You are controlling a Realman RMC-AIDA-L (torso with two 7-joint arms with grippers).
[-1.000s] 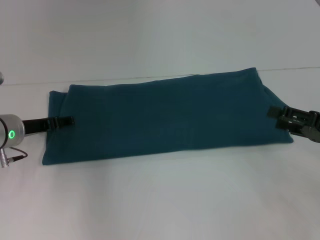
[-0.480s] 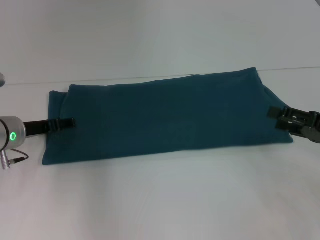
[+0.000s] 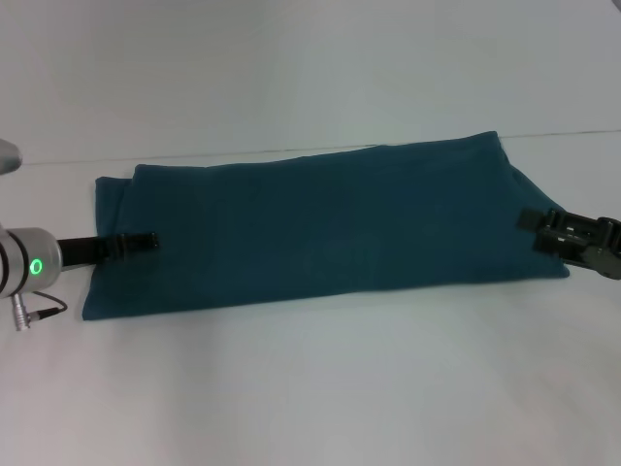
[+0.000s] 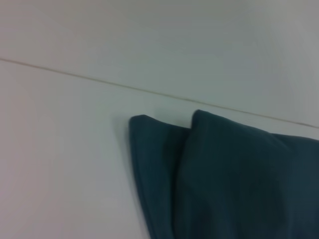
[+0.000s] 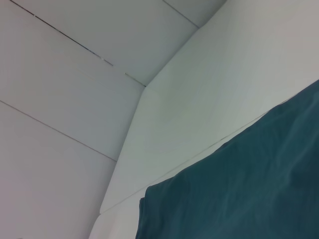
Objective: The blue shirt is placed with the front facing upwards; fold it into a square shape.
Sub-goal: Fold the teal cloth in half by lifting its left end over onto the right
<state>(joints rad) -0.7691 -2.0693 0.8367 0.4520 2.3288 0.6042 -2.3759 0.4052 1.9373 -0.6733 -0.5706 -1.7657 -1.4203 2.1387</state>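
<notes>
The blue shirt point(image 3: 320, 228) lies on the white table point(image 3: 310, 388) as a long dark teal band running left to right, folded lengthwise. Its print and collar are hidden. My left gripper point(image 3: 147, 240) lies low over the shirt's left end, a little in from the edge. My right gripper point(image 3: 529, 220) is at the shirt's right end, over its edge. The left wrist view shows a layered corner of the shirt point(image 4: 239, 184) on the table. The right wrist view shows a stretch of the shirt point(image 5: 239, 184) and its edge.
A seam in the tabletop runs just behind the shirt, with more white table beyond it. Bare white tabletop lies in front of the shirt and to both sides.
My left gripper has slid a little to the right, farther over the shirt's left end. The right gripper and the shirt have barely moved.
</notes>
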